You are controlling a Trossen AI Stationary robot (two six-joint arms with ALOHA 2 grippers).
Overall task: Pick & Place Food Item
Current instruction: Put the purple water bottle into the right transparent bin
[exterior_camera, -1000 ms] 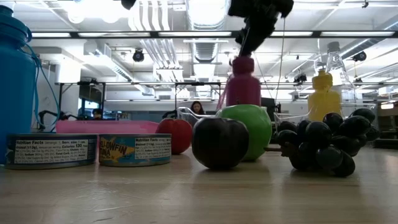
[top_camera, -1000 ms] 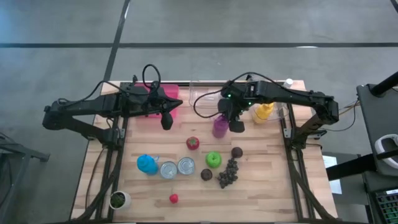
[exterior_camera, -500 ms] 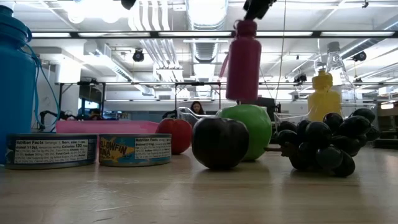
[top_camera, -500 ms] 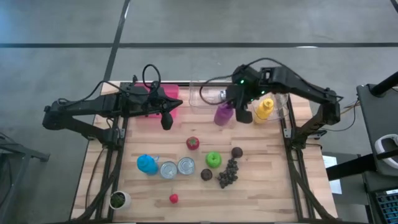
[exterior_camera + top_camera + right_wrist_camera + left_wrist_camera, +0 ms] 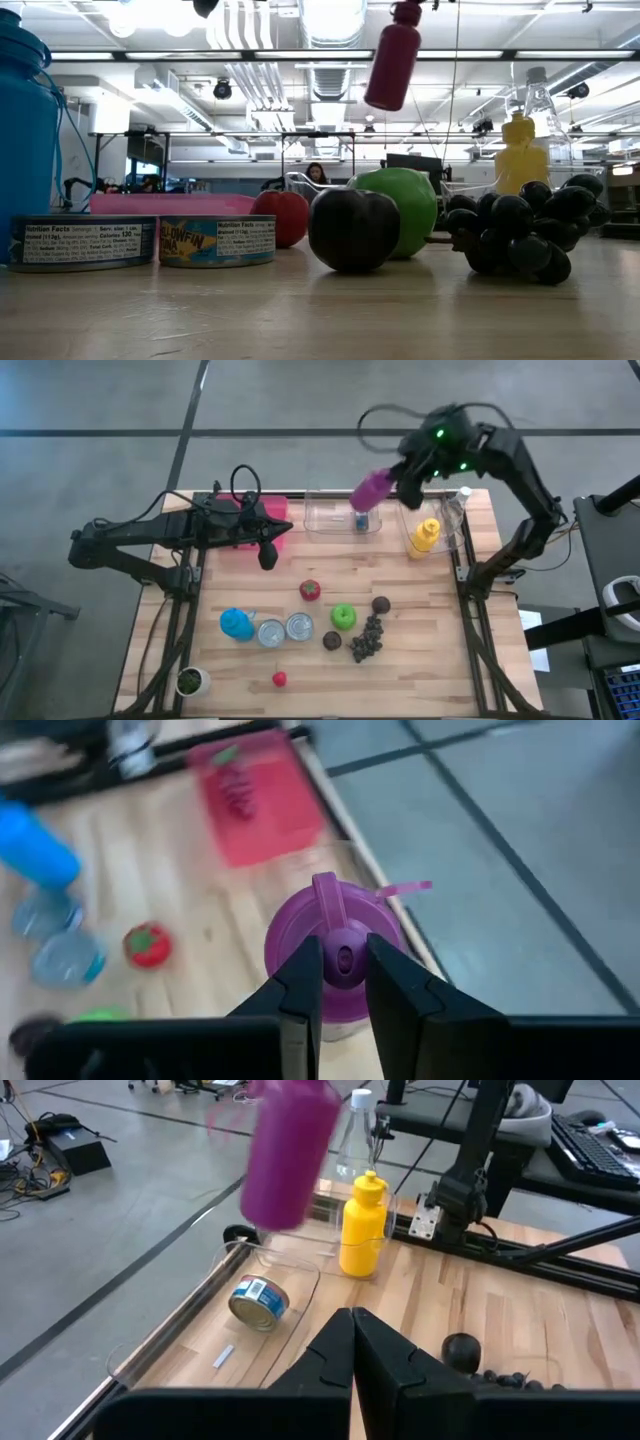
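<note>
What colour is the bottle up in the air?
Purple bottle; the right wrist view shows it best.

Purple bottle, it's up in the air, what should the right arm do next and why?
Probably lower it into the clear bin. The right end effector grips the purple bottle by its cap, tilted, high above the bin, which holds one can.

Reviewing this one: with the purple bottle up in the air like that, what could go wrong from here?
1. The right gripper pinches the purple bottle only by its cap, and it hangs tilted; it might slip.
2. It is above the clear bin holding a can; a drop could hit them.
</note>
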